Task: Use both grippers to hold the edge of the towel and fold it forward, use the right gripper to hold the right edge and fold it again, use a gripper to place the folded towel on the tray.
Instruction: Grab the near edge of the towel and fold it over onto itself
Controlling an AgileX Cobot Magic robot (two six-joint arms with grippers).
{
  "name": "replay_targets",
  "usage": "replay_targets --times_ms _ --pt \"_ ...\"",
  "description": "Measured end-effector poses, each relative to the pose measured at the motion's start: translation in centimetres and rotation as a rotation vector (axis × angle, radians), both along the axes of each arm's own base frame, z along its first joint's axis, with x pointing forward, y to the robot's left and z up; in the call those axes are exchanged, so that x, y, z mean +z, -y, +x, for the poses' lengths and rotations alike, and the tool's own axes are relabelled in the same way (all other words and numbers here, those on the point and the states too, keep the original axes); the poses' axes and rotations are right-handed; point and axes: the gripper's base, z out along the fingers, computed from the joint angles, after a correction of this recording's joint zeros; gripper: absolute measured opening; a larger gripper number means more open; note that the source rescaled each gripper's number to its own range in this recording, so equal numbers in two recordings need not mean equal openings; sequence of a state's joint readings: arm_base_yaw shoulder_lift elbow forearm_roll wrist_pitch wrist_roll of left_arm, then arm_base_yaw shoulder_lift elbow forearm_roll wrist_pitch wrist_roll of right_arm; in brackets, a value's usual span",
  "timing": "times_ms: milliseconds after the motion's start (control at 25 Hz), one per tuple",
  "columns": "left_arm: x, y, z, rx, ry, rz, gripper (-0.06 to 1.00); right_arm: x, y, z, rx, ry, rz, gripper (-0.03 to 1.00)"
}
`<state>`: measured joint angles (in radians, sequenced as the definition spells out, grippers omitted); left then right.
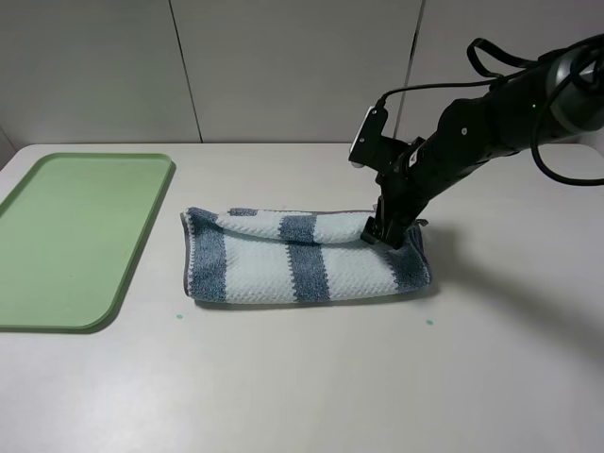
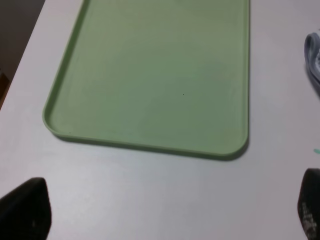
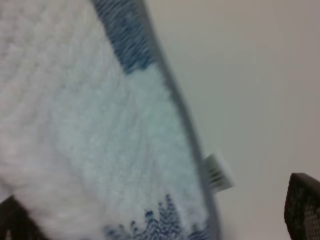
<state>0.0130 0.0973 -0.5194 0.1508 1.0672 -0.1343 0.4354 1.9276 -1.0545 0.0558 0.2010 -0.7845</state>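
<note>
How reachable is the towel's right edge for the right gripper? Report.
Likely yes: the right gripper is open at the right end of the towel, its edge close by; nothing lies between.

We count: one towel (image 1: 302,260), one tray (image 1: 75,236), one table (image 1: 283,396). Two arms' ends: right gripper (image 1: 384,234) in the high view, left gripper (image 2: 167,210) only in its wrist view. Two teal specks (image 1: 177,316) on the table, one white label (image 3: 219,172) on the towel.
</note>
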Motion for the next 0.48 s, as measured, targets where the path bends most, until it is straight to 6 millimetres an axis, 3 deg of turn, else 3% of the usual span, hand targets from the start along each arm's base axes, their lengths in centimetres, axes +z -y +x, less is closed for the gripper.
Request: replay_targets --times_ms 200,480 --pt "0.0 0.0 0.0 0.0 0.0 0.0 0.99 1.8 -0.6 1.4 0.028 0.051 -0.008 1.0" --pt "0.0 0.0 0.0 0.0 0.0 0.0 0.99 3.2 0.1 2.8 0.013 0.068 -0.021 1.0"
